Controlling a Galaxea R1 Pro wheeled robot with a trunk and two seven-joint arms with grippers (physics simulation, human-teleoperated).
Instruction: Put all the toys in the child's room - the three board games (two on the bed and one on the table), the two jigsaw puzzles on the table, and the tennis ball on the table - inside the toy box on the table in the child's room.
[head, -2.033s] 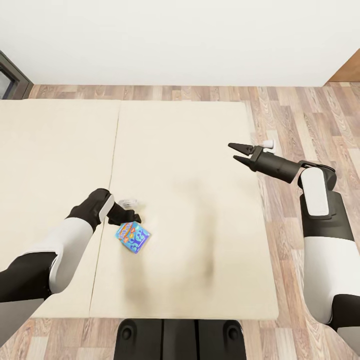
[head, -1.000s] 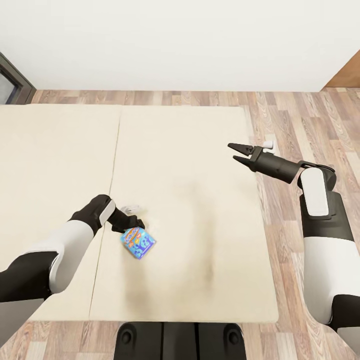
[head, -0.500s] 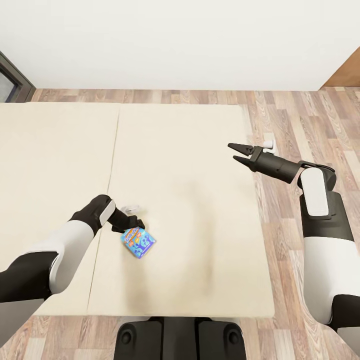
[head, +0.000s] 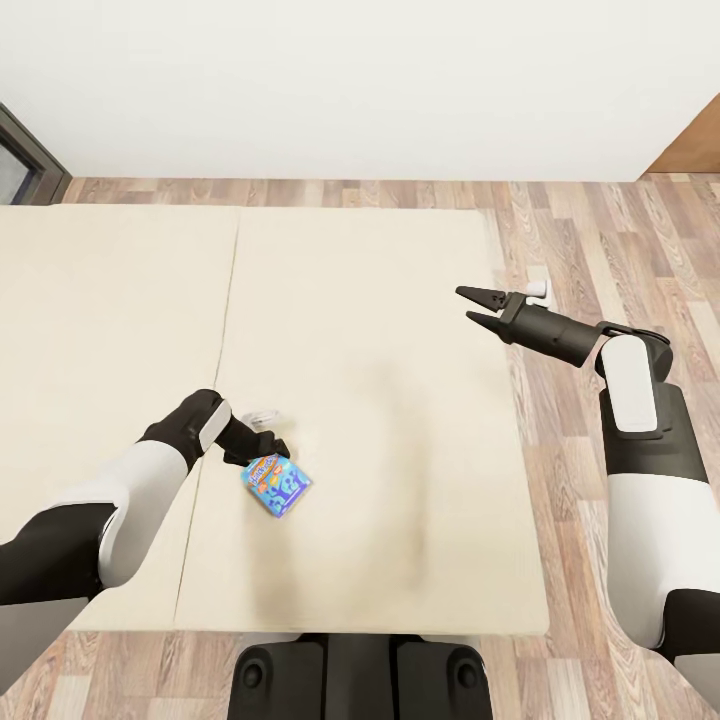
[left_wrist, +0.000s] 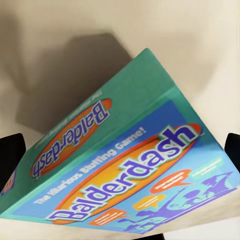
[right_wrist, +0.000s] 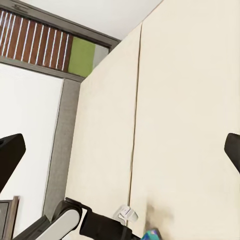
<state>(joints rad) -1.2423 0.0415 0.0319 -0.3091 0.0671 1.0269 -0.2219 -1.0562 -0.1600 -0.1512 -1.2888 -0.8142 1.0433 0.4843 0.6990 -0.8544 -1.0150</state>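
A small blue board game (head: 277, 484) with "Balderdash" printed on it (left_wrist: 130, 175) hangs just above the beige bed (head: 380, 300), casting a shadow on the mattress. My left gripper (head: 266, 451) is shut on its upper edge, near the seam between the two mattress parts. Two dark fingers show at the box's sides in the left wrist view. My right gripper (head: 478, 305) is open and holds nothing, hovering over the bed's right part. A corner of the box (right_wrist: 152, 234) also appears in the right wrist view.
Wood-plank floor (head: 600, 230) runs behind and to the right of the bed, below a white wall. A dark window frame (head: 20, 150) stands at the far left, a brown wooden piece (head: 695, 145) at the far right. My base (head: 360, 680) sits at the bed's near edge.
The whole picture has shifted a little, and the bed's near edge now lies slightly farther from my base. The left gripper still holds the box; the right arm is unchanged.
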